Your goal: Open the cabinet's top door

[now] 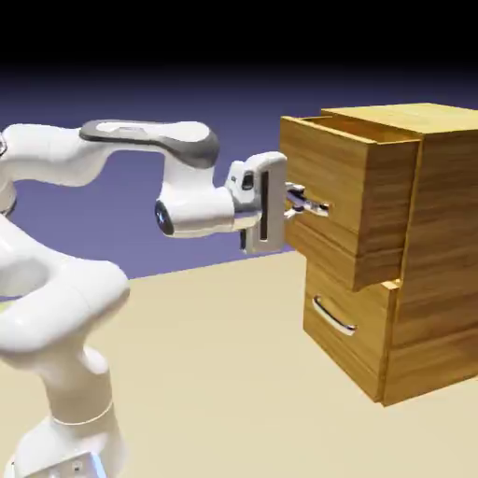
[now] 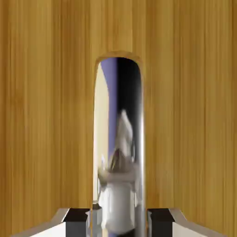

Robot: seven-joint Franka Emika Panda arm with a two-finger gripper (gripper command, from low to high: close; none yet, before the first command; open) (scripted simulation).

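Arm [image 1: 112, 159] reaching out level, forearm horizontal, tool [image 1: 297, 203] pointing sideways, fingers [image 2: 77, 221] held apart.

Wood-grain cabinet [image 1: 439, 252], top door [image 1: 341, 201] pulled partway out, silver-handled.

Rendered sim scene: plain tan table [image 1: 215, 373], flat blue-violet backdrop [image 1: 140, 103], wood-grain cabinet [image 1: 439, 252], no room.

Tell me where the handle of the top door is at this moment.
In the exterior view, the top door's handle sits right of centre on the pulled-out top door, with the hand at it. In the hand view it stands between the fingertips.
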